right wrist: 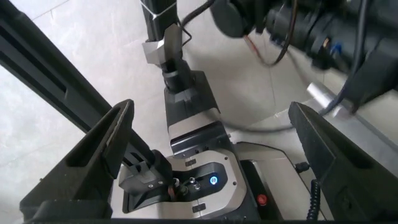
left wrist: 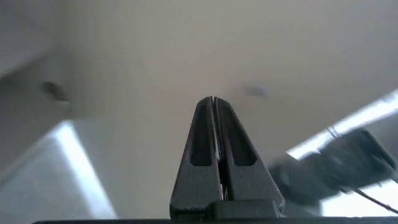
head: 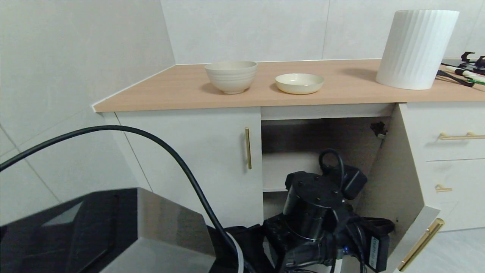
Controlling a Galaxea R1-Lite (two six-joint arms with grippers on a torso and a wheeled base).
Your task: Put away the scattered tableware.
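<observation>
Cream bowl (head: pixel 231 77), dish (head: pixel 299 83) on counter (head: pixel 170 91) | left claw (left wrist: pixel 213 104) closed | right claw (right wrist: pixel 211 107) wide

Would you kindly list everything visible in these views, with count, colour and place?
countertop: one, wood-toned, over the cabinet
bowl: one, cream, countertop, left
shallow dish: one, cream, right of the bowl, apart
ribbed container: one, white, countertop, right
tools: several, mostly dark, countertop's far right
cabinet doors: two, white; left shut, right open
drawers: two, white, right of the open door
left gripper: one, black, shut
right gripper: one, black, open
</observation>
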